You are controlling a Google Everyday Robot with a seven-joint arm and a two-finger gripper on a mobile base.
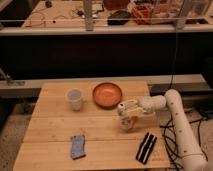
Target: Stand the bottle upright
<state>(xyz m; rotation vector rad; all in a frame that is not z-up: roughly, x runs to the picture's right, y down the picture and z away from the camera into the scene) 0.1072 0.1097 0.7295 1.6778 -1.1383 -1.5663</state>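
Gripper [127,113] right of frame centre, just below orange bowl [107,94], low over wooden table [50,130]. Jaws shut, with at most something thin between them. Bottle directly under gripper, top hidden behind fingers, only whitish and orange-red lower part showing; upright or tilted: cannot tell. Translucent cup [75,98] left of bowl. Blue object [78,146] lower centre-left and black striped item [146,147] lower right, both indistinct. Arm [175,115] cut off at lower right edge.
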